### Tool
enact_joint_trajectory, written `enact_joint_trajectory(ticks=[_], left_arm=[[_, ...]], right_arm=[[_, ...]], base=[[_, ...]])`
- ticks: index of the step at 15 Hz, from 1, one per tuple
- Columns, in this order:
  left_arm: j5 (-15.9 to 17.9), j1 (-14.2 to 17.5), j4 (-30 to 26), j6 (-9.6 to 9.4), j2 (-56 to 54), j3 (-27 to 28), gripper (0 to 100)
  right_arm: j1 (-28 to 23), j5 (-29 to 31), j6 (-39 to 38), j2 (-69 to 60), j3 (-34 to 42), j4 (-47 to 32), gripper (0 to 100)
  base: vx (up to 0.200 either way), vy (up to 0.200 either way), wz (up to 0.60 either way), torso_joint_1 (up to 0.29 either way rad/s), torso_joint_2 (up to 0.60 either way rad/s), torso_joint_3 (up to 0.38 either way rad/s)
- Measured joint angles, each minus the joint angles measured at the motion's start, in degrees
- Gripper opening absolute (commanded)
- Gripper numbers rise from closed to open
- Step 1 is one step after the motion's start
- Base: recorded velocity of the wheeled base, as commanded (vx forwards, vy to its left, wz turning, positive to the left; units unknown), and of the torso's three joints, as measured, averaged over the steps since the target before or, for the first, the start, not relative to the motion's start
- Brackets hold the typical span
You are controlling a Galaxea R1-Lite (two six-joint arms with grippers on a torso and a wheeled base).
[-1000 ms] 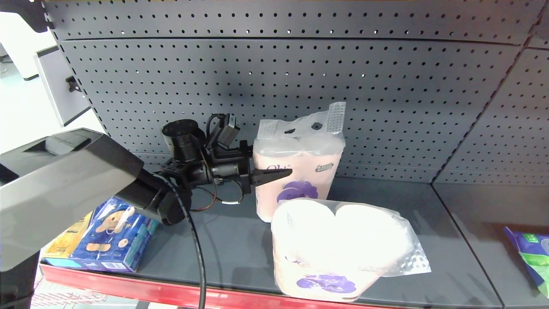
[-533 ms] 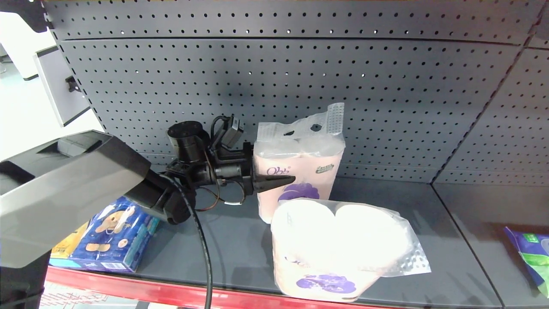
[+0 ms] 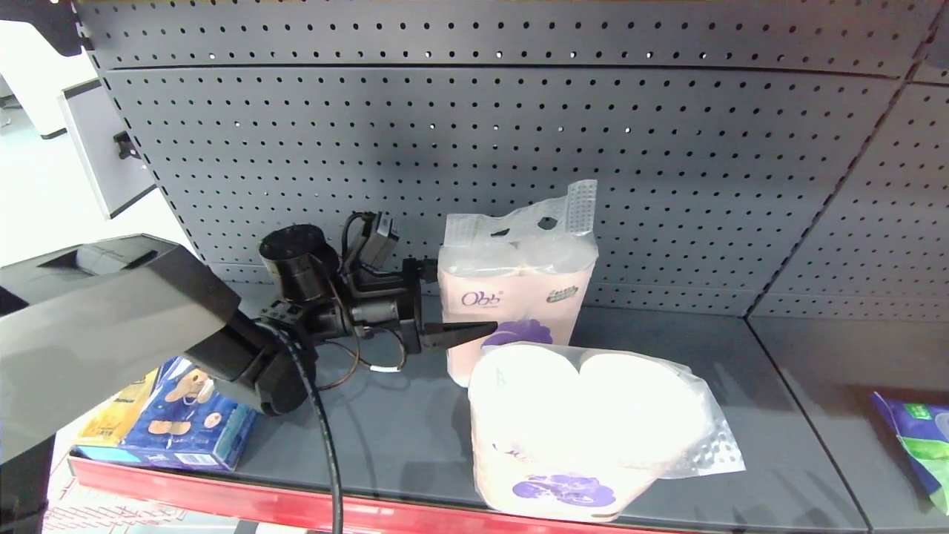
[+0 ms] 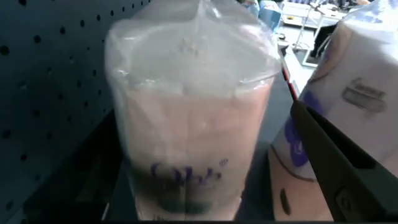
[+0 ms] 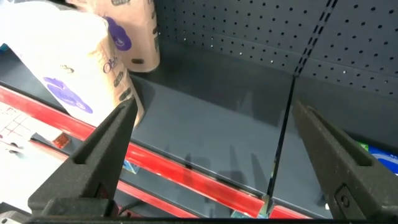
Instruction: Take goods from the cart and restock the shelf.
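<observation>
At the front edge of the shelf (image 3: pixel 385 437), just behind its red lip, sits one pack of toilet rolls (image 3: pixel 586 430). The right claw (image 5: pixel 217 155) hangs before this edge with its fingers wide apart, and it holds nothing. At the left end of the shelf lies a blue box (image 3: pixel 196 415). Farther in, the left claw (image 3: pixel 456 300) is wide open, with one finger in front of the second pack (image 3: pixel 515 297) and the other behind it. This second pack stands upright close to the pegboard wall (image 3: pixel 445 148).
</observation>
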State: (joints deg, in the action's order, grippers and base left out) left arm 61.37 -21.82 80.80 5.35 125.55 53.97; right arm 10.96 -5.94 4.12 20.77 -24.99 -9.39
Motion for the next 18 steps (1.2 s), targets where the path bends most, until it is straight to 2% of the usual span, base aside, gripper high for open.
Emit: enact_joint_trajectory(ticks=[5, 9, 12, 16, 18], left_arm=[[-0.01, 3.47, 4.05, 0.39, -2.93, -9.2, 100], [-0.06, 5.49, 5.83, 0.5, -5.05, -12.3, 100], [-2.94, 5.73, 5.72, 0.52, -6.1, -14.86, 100], [-4.11, 5.57, 4.92, 0.52, -6.36, -15.36, 100], [-7.34, 5.57, 4.62, 0.5, -6.56, -15.93, 100]], right_arm=[[0.01, -0.13, 0.0, -0.05, 0.79, 0.06, 100], [0.0, -0.11, -0.02, -0.02, 0.94, 0.11, 100], [0.0, -0.11, -0.02, -0.02, 0.74, 0.17, 100], [0.01, -0.11, -0.02, 0.0, 0.6, 0.15, 100], [0.01, -0.09, -0.02, 0.04, 0.51, 0.15, 100]], base=[[0.0, 0.0, 0.0, 0.0, 0.0, 0.0], [0.0, 0.0, 0.0, 0.0, 0.0, 0.0], [0.0, 0.0, 0.0, 0.0, 0.0, 0.0], [0.0, 0.0, 0.0, 0.0, 0.0, 0.0], [0.0, 0.0, 0.0, 0.0, 0.0, 0.0]])
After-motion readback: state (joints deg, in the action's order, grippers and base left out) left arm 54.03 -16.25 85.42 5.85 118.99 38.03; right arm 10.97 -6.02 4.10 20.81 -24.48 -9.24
